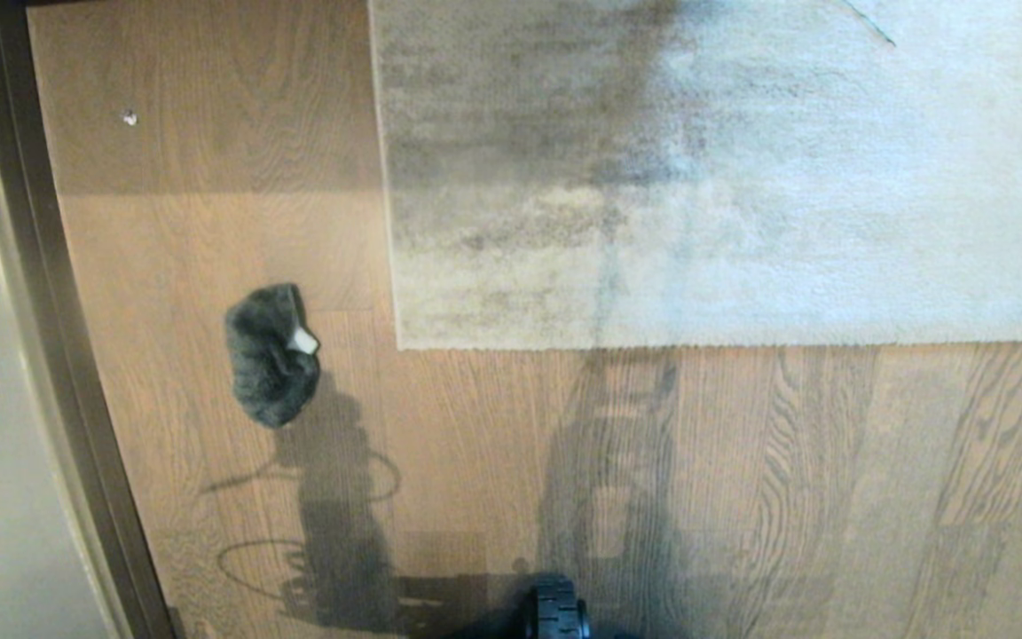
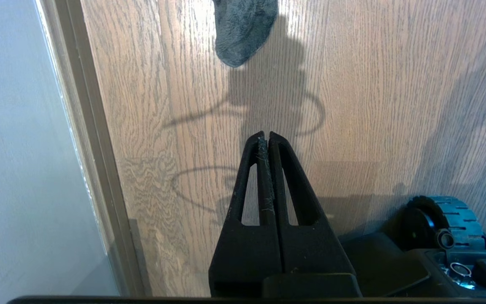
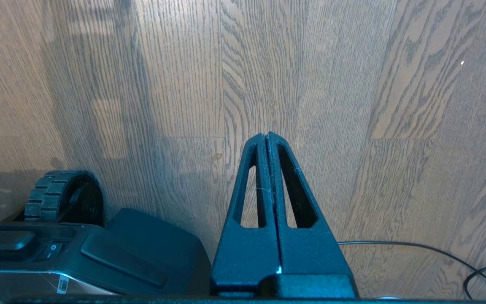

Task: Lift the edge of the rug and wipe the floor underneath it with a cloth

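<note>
The grey-beige rug (image 1: 724, 177) lies flat over the upper right of the head view, and the rug edge (image 1: 697, 346) runs straight to a corner (image 1: 400, 346). Left of that corner a fuzzy dark grey cloth (image 1: 270, 353) (image 2: 243, 29) lies crumpled on the brown wood-grain floor (image 1: 742, 488), a white patch showing on it. My left gripper (image 2: 267, 134) is shut on nothing, held above the floor short of the cloth. My right gripper (image 3: 267, 135) is shut and empty over bare planks. Neither arm shows in the head view.
A pale wall with a dark baseboard strip (image 1: 50, 319) runs down the left. My base's black wheel (image 1: 555, 612) (image 2: 441, 219) (image 3: 63, 196) sits at the near edge. A black cable (image 3: 437, 253) lies on the floor to the right.
</note>
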`<state>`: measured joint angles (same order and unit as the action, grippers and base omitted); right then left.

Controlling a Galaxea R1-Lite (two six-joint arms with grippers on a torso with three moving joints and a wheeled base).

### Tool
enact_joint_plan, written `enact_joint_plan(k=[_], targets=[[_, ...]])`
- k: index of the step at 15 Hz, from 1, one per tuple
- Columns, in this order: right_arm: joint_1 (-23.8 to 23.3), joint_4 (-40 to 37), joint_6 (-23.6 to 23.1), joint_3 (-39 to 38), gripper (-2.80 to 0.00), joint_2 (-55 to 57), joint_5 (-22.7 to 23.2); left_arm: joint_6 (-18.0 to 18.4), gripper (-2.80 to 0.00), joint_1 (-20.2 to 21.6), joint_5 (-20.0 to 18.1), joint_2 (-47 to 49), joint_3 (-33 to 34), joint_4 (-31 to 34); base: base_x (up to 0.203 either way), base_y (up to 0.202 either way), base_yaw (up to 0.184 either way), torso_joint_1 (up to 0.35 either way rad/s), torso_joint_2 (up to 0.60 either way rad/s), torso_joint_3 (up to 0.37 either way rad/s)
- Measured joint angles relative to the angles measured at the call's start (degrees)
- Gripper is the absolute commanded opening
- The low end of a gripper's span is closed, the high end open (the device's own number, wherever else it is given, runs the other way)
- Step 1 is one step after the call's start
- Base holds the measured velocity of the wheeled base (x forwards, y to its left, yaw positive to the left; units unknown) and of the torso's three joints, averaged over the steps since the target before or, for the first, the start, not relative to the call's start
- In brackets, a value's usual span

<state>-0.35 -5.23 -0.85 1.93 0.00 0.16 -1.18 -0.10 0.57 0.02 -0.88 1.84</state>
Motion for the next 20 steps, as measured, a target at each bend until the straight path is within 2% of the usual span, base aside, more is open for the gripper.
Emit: enact_joint_plan(k=[20], targets=[[0.0, 0.0, 0.0, 0.0, -2.8, 0.0, 0.0, 0.0, -2.8, 0.0, -0.1, 0.0, 0.4, -2.0, 0.0, 0.0, 0.0, 0.0, 0.0, 0.0]])
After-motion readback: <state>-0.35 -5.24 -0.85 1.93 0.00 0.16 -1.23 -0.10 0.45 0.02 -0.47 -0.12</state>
